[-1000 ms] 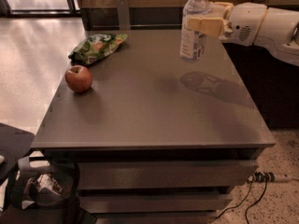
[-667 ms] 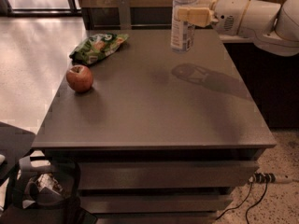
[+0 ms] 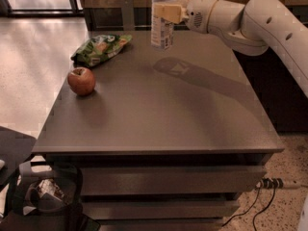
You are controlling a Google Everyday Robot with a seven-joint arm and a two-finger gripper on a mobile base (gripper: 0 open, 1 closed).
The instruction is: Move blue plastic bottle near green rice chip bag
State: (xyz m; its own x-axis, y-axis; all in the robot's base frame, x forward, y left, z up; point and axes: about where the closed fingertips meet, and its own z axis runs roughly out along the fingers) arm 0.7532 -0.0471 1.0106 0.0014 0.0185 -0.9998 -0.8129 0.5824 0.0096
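A grey table (image 3: 159, 119) is filling most of the frame, with pale floor (image 3: 33, 57) lying to its left and a window running along the upper left edge. Below the tabletop, drawer fronts (image 3: 168, 179) are showing, and whatever is in them is hidden.

The white arm (image 3: 269, 18) is reaching in from the upper right, its far end running off the right edge. The gripper (image 3: 167, 13) is sitting at top centre, clenched on the bottle (image 3: 161, 35) at its upper half, one yellowish finger (image 3: 171, 12) lying across the label. The bottle's top is being cut off by the upper edge of the frame, so the cap is not showing. The bottle is hanging upright and appears to be clear of the table, since its shadow (image 3: 180, 70) is falling apart from its base, though the angle is making that hard to judge.

The green bag (image 3: 101, 48) is lying flat at the table's upper left, left of the bottle and apart from it. An apple (image 3: 81, 81) is standing near the left edge, just below the bag.

At lower left a dark sack (image 3: 29, 206) is standing on the floor, holding something pale and crumpled that is too dim to name. Cables (image 3: 269, 184) are trailing at lower right.
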